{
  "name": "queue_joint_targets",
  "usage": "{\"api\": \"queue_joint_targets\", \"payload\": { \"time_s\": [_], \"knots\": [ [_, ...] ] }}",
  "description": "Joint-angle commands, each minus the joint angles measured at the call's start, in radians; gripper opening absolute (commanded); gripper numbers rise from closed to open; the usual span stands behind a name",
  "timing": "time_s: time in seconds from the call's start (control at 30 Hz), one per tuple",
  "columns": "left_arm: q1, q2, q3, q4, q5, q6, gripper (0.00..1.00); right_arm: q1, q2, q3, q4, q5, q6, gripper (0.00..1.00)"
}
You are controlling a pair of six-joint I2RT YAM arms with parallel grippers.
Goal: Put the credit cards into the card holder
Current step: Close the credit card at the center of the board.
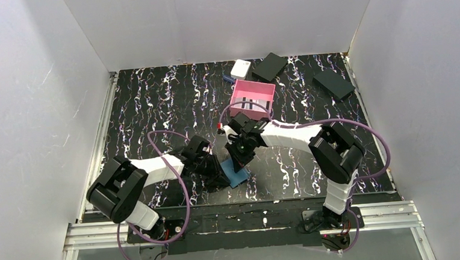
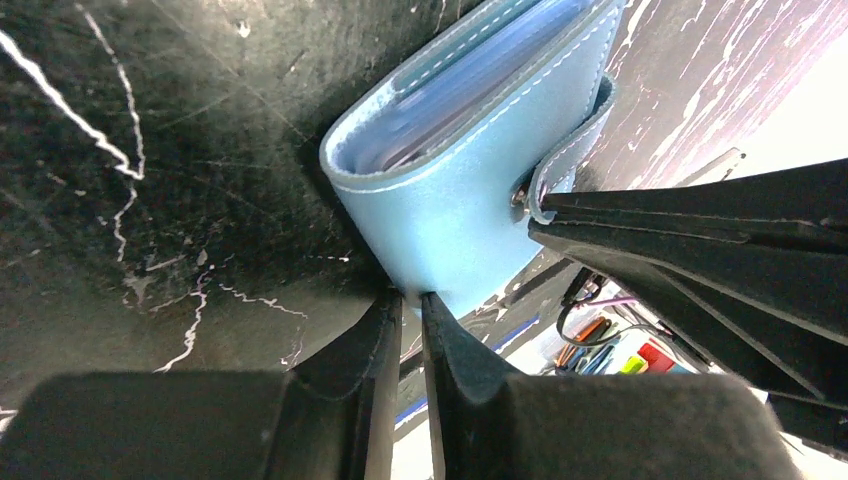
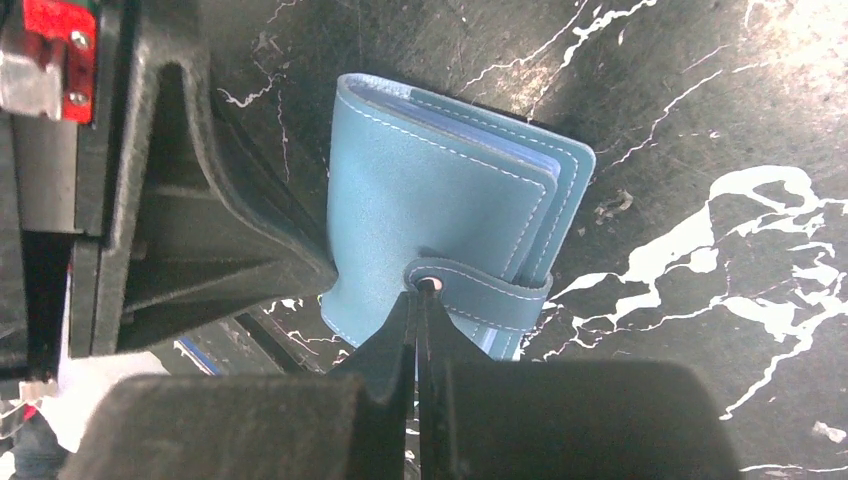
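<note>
The card holder point(image 1: 237, 176) point(image 2: 450, 200) point(image 3: 420, 220) is a blue wallet, folded closed and lying near the table's front edge between my two arms. My left gripper point(image 1: 221, 177) point(image 2: 411, 297) pinches the edge of its cover, with only a thin gap between the jaws. My right gripper point(image 1: 239, 159) point(image 3: 420, 292) is shut, and its tips touch the snap at the end of the wallet's tab point(image 3: 480, 295). Pale layers point(image 2: 400, 150) show between the covers. I cannot tell whether they are credit cards, and what look like loose credit cards lie in the pink tray.
A pink open tray point(image 1: 253, 89) stands behind the right gripper. Further back are a small white box point(image 1: 240, 68) and two flat black boxes point(image 1: 270, 66) point(image 1: 334, 84). White walls enclose the black marbled table on three sides.
</note>
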Motion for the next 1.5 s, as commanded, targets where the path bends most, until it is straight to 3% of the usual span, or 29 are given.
{"api": "queue_joint_targets", "payload": {
  "time_s": [0.0, 0.2, 0.47, 0.63, 0.73, 0.83, 0.93, 1.1, 1.2, 1.47],
  "knots": [
    [-0.010, 0.040, 0.032, 0.043, -0.070, 0.010, 0.13, 0.051, 0.094, 0.028, -0.123, 0.068, 0.026, 0.01],
    [-0.012, 0.040, 0.032, 0.046, -0.073, 0.010, 0.12, 0.105, 0.206, 0.042, -0.147, 0.189, 0.115, 0.01],
    [-0.012, 0.017, 0.016, 0.049, -0.078, 0.015, 0.12, 0.093, 0.325, 0.058, -0.089, 0.206, 0.138, 0.01],
    [-0.012, 0.005, 0.010, 0.048, -0.077, 0.017, 0.12, 0.043, 0.266, 0.158, -0.082, 0.089, 0.096, 0.01],
    [-0.011, -0.005, 0.002, 0.049, -0.078, 0.017, 0.12, -0.003, 0.262, 0.196, -0.114, -0.034, 0.071, 0.24],
    [-0.012, -0.012, -0.010, 0.055, -0.081, 0.015, 0.12, -0.059, 0.323, 0.195, -0.120, -0.189, 0.077, 0.17],
    [-0.012, -0.013, -0.019, 0.079, -0.072, 0.007, 0.12, -0.090, 0.393, 0.180, -0.081, -0.228, 0.085, 0.10],
    [-0.012, -0.038, -0.046, 0.100, -0.063, -0.002, 0.12, -0.123, 0.481, 0.193, -0.082, -0.105, 0.093, 0.02],
    [-0.011, -0.061, -0.062, 0.100, -0.069, 0.000, 0.12, -0.104, 0.509, 0.261, -0.164, 0.060, 0.074, 0.01],
    [-0.011, -0.077, -0.065, 0.100, -0.070, 0.003, 0.12, -0.036, 0.613, 0.465, -0.369, 0.316, 0.027, 0.02]
  ]
}}
